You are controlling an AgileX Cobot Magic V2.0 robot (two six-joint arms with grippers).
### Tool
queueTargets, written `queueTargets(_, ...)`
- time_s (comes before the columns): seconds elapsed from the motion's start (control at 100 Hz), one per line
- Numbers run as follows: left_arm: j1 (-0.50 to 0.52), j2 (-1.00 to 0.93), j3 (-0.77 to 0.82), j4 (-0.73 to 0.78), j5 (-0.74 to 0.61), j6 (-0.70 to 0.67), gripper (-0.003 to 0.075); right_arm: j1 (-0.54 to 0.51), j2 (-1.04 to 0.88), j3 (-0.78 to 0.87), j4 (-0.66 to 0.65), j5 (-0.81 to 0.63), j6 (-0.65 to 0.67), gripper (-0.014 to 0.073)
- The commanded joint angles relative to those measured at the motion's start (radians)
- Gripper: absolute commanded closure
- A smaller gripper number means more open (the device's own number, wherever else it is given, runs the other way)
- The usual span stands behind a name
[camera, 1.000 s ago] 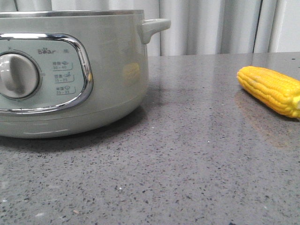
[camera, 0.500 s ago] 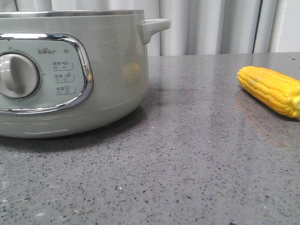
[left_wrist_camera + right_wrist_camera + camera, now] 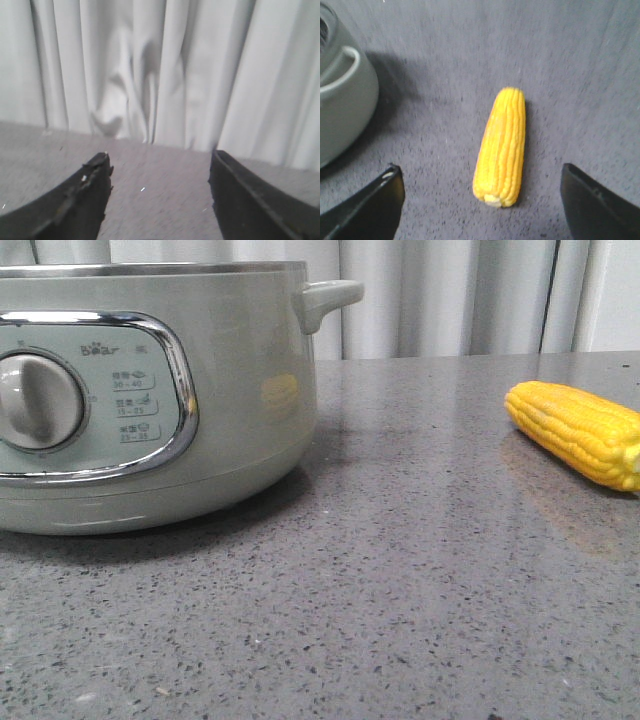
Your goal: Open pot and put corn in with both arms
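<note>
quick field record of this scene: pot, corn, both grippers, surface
pot: on the counter's left, upright; lid not visible
corn: lying on the counter, right of pot, apart from it
left gripper: open, empty, over bare counter, facing curtain
right gripper: open, above corn, not touching
surface: grey speckled counter

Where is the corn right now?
The corn lies on the grey countertop at the front view's right edge, apart from the pot, below the open right gripper fingers.

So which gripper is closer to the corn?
The right gripper: the corn lies on the table below its open fingers. The left gripper faces a curtain, with no corn in its view.
</note>
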Motion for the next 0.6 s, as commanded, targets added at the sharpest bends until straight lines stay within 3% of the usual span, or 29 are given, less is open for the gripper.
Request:
queueTargets(0.0,-0.037,-0.104,-0.035,0.004,0.025,0.0,0.0311,0.002,0.115,-0.109,0.006,0.058,-0.004,0.004)
queueTargets(0.18,-0.081,-0.303,-0.035,0.004,0.191,0.0,0.0311,0.002,0.37,-0.247,-0.019,0.129,-0.004,0.004)
queueTargets(0.5,-0.082,-0.438,-0.035,0.019,0.216,0.0,0.0312,-0.007,0.65,-0.296,-0.059,0.058,-0.004,0.0042)
queueTargets(0.59,-0.082,-0.438,-0.035,0.019,0.216,0.0,0.0312,-0.007,0.693,-0.296,-0.059,0.056,-0.004,0.0089)
